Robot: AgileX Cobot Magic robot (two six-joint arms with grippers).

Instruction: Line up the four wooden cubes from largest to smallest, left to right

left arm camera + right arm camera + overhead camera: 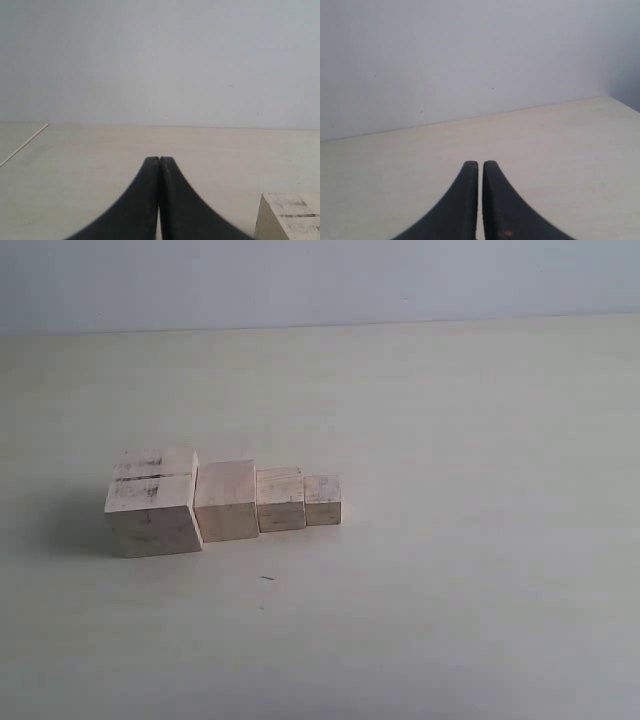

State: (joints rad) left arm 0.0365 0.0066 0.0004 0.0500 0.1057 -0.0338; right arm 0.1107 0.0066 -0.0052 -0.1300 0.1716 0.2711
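The four wooden cubes (228, 502) step down, touching, from nine o'clock to three, order apparently done, so the left tool (159, 162) and right tool (479, 165) rest pinched together, empty.

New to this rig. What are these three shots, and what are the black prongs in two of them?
A two-armed robot. The wide shot is from a camera off the arms: four wooden cubes in a row on the table, largest cube at left, then second cube, third cube, smallest cube. The other two are wrist cameras; the prongs are the left arm's fingers and the right arm's fingers, both shut, holding nothing.
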